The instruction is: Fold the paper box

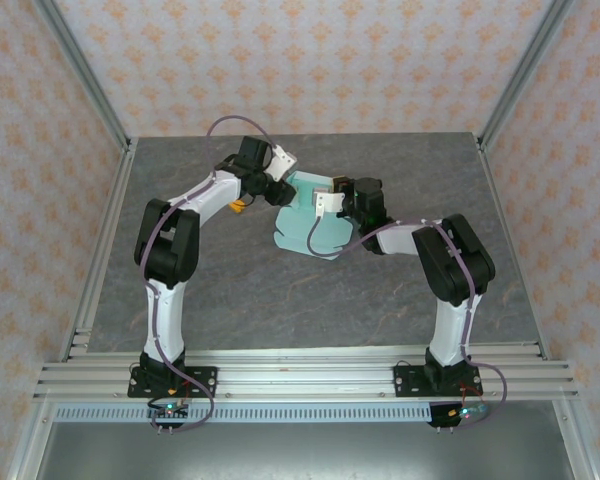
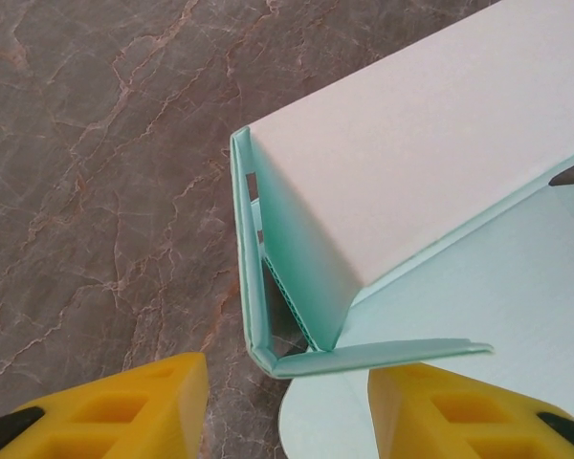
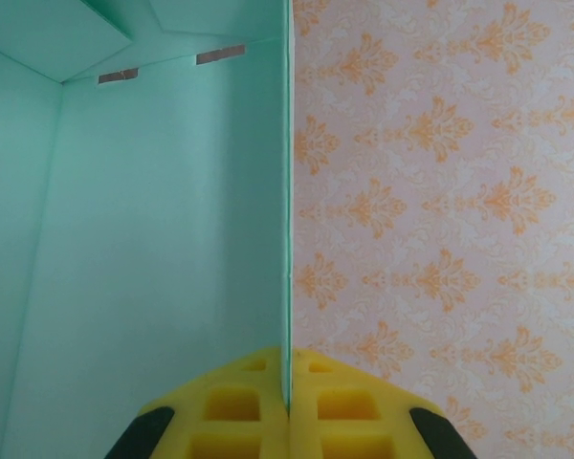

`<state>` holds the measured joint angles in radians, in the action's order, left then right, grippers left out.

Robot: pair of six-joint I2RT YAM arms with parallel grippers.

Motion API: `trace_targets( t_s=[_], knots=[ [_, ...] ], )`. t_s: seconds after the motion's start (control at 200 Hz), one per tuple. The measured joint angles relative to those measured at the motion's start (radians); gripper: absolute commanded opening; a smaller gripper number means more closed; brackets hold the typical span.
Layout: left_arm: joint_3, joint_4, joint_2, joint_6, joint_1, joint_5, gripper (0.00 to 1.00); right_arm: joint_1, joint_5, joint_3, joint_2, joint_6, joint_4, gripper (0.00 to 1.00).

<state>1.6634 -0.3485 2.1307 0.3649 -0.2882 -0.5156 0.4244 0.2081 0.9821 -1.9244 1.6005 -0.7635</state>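
Note:
The paper box (image 1: pixel 302 228) is a pale mint card sheet, partly folded up, in the middle of the far half of the table. My left gripper (image 1: pixel 278 190) is at its left corner. In the left wrist view the paper box (image 2: pixel 440 143) has one wall raised. Its folded corner (image 2: pixel 268 356) sits just ahead of my left gripper (image 2: pixel 287 406), whose yellow fingers (image 2: pixel 124 402) stand apart, open, gripping nothing. My right gripper (image 1: pixel 332 203) is at the sheet's far right. It (image 3: pixel 289 406) is shut on the thin edge of an upright wall of the paper box (image 3: pixel 153 239).
The grey marbled table (image 1: pixel 230 290) is fenced by aluminium posts (image 1: pixel 80 70) and patterned walls (image 3: pixel 440 191). A small orange thing (image 1: pixel 238 208) lies under the left forearm. Both arms (image 1: pixel 450 260) arch in from the near rail (image 1: pixel 300 375).

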Motion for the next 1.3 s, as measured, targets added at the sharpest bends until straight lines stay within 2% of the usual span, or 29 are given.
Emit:
trace_targets(
  t_s=[0.3, 0.841, 1.301],
  knots=[
    [0.0, 0.032, 0.019, -0.016, -0.006, -0.024, 0.47, 0.0, -0.01, -0.001, -0.029, 0.054, -0.036, 0.0],
    [-0.167, 0.264, 0.019, -0.107, -0.006, -0.063, 0.36, 0.0, -0.009, -0.008, -0.03, 0.076, -0.052, 0.0],
    [-0.15, 0.273, 0.036, -0.119, -0.006, -0.084, 0.36, -0.003, -0.009, -0.008, -0.03, 0.076, -0.052, 0.0]
  ],
)
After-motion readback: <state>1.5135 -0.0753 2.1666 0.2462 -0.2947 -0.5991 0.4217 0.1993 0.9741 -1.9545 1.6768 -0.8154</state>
